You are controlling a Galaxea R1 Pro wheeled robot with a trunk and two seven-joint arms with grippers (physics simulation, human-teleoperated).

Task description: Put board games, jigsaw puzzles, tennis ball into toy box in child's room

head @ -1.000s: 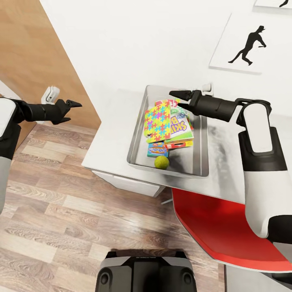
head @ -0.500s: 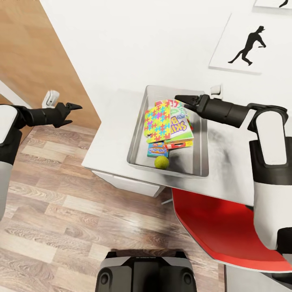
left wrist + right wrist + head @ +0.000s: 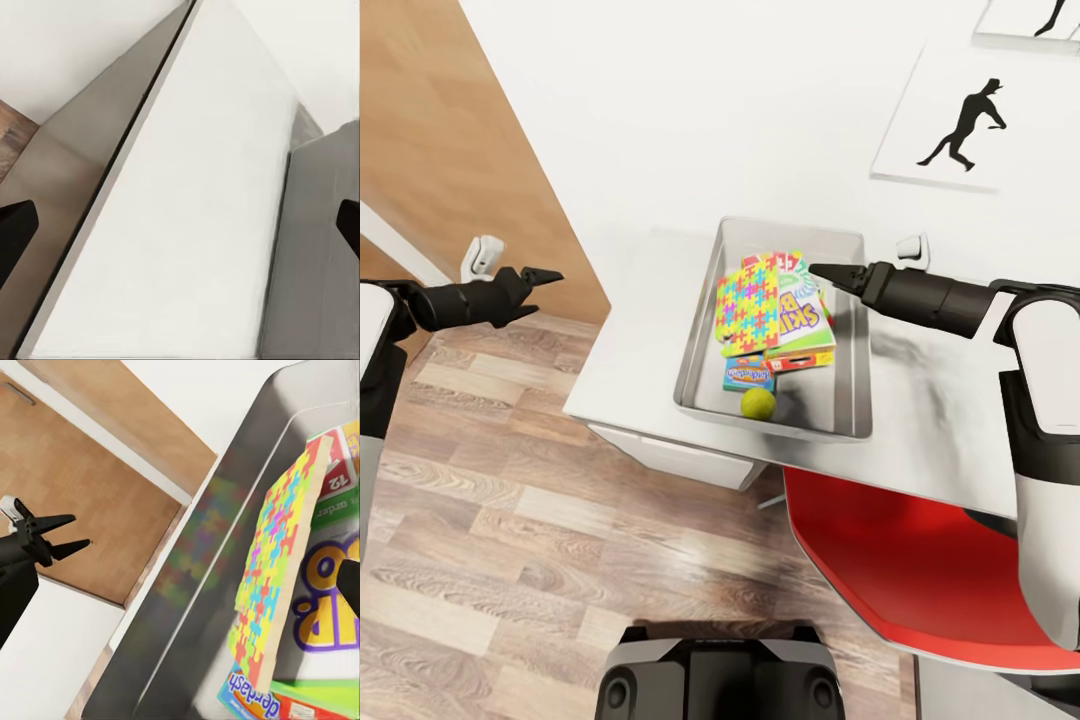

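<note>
The light-grey toy box [image 3: 700, 340] sits on the table [image 3: 630, 350] and holds the toys. A jigsaw puzzle [image 3: 748, 305] leans on the green Skip-Bo board game [image 3: 805, 322]. A teal-blue board game [image 3: 748, 374] and the tennis ball [image 3: 758, 403] lie at the box's near end. My right gripper [image 3: 822, 272] hovers open and empty above the box's far right side. Its wrist view looks along the toy box wall [image 3: 202, 592], with the jigsaw puzzle [image 3: 281, 562] and Skip-Bo box [image 3: 330, 596] beyond. My left gripper [image 3: 548, 276] hangs open over the floor, left of the table.
A red chair [image 3: 920, 560] stands close against the table's near right edge. A wooden door panel [image 3: 450, 150] rises at the left, with wood-plank floor [image 3: 510, 520] in front. A silhouette picture [image 3: 950, 120] hangs on the white wall. My base [image 3: 720, 670] is at the bottom.
My right gripper has drawn back to the right and toward me, off the box's far end. The left gripper has sunk slightly. The head view has shifted a little.
</note>
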